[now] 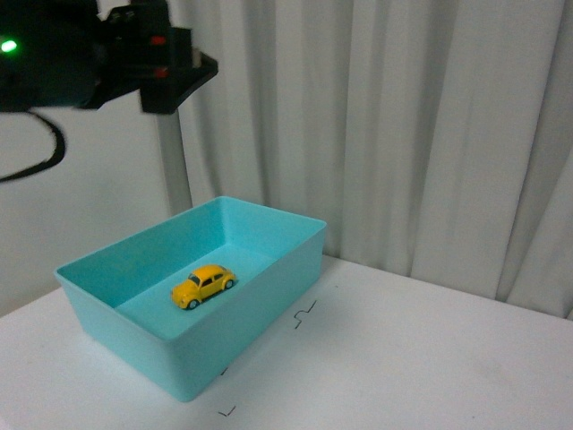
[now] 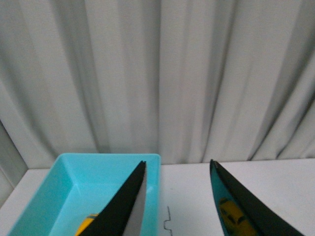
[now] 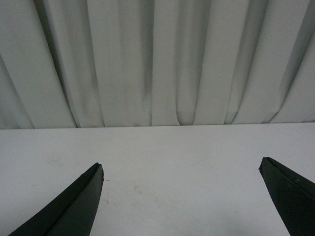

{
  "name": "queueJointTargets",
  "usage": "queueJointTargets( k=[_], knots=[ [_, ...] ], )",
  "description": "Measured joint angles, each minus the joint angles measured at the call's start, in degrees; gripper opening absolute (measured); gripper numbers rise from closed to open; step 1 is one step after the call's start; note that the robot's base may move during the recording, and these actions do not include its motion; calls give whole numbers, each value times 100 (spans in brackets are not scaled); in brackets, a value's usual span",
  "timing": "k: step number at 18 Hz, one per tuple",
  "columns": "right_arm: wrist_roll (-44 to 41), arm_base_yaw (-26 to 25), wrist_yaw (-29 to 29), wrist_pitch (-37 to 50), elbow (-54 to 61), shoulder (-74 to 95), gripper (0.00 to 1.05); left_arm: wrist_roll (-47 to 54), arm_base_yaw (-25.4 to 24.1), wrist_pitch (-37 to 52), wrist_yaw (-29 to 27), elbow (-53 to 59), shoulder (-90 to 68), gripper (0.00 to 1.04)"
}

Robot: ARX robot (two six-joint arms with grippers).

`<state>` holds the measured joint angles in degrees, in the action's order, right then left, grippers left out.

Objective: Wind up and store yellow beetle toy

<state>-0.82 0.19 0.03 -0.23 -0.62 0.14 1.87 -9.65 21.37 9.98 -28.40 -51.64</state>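
The yellow beetle toy (image 1: 204, 286) stands on its wheels on the floor of a turquoise bin (image 1: 242, 345), at the left of the white table. In the left wrist view my left gripper (image 2: 177, 162) is open and empty, raised over the bin's near right corner. One finger (image 2: 123, 206) hides most of the toy; only a yellow sliver (image 2: 84, 225) shows. The other finger's inner face mirrors the bin and toy. In the front view the left arm's dark body (image 1: 134, 49) hangs high at the top left. My right gripper (image 3: 181, 162) is open and empty over bare table.
A white curtain (image 1: 403, 116) hangs behind the table. Thin black marks (image 1: 305, 313) lie on the tabletop beside the bin's right wall and near its front corner (image 1: 226, 412). A grey upright post (image 1: 175, 161) stands behind the bin.
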Motion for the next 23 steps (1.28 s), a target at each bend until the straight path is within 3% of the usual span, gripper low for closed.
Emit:
queueJointTargets(
  k=[1,2,3,7,23],
  knots=[
    [0,0,0,2,0,0,98,-70,208,197,-201,767,839,18],
    [-2,0,-2,2,0,0,98,-120,273,234,-317,1040,1001,5],
    [0,0,-4,0,0,4,98,-151,348,260,-404,1276,1152,2],
    [0,0,-4,2,0,4,98,-164,997,251,-935,1919,1862,2],
    [0,-20,0,0,0,4,98,-166,957,-616,-999,2785,3567,2]
  ],
)
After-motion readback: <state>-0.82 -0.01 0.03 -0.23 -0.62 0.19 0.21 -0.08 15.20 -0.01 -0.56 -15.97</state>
